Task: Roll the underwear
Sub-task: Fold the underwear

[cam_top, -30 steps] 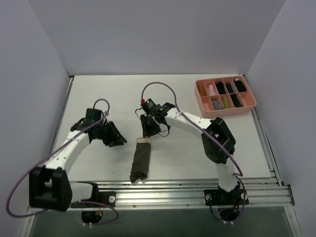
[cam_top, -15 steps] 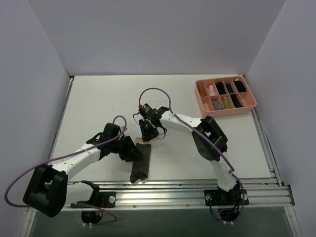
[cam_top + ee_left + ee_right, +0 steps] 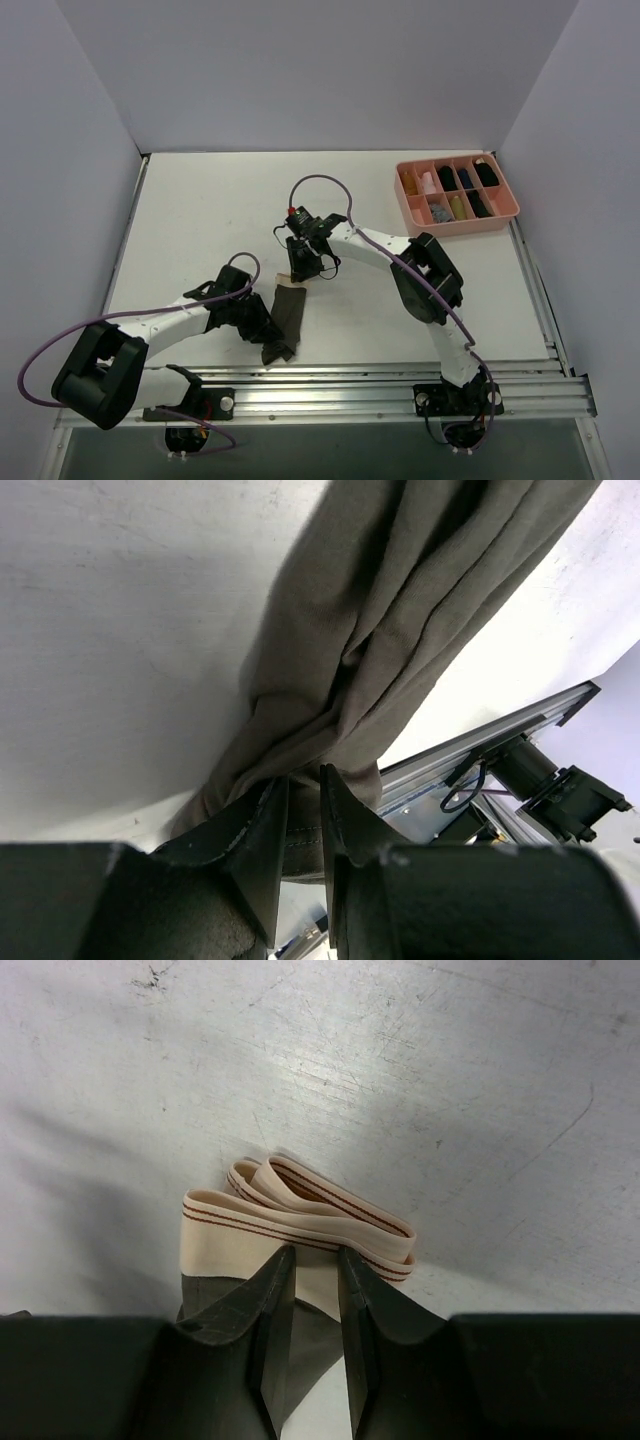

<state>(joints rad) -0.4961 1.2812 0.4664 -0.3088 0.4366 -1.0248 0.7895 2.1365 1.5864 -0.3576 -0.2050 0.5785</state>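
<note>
The underwear (image 3: pixel 290 305) lies on the white table as a long, folded, dark olive strip, its near end crumpled. Its beige waistband (image 3: pixel 290 1215) with thin red stripes forms the far end. My left gripper (image 3: pixel 262 325) sits at the strip's near end, coming in from the left. In the left wrist view the left gripper (image 3: pixel 303 775) has its jaws part open over a stitched fold of the underwear (image 3: pixel 400 630). My right gripper (image 3: pixel 303 270) is at the far end. In the right wrist view the right gripper (image 3: pixel 315 1250) has its jaws part open at the waistband.
A pink compartment tray (image 3: pixel 403 200) with small rolled bundles stands at the back right. An aluminium rail (image 3: pixel 380 385) runs along the table's near edge, just in front of the strip's near end, and also shows as the rail (image 3: pixel 500 740) in the left wrist view. Purple cables loop off both arms.
My left arm swung right and nearer, from beside the strip to its near end, and its jaws narrowed at the cloth. The right jaws narrowed on the waistband.
</note>
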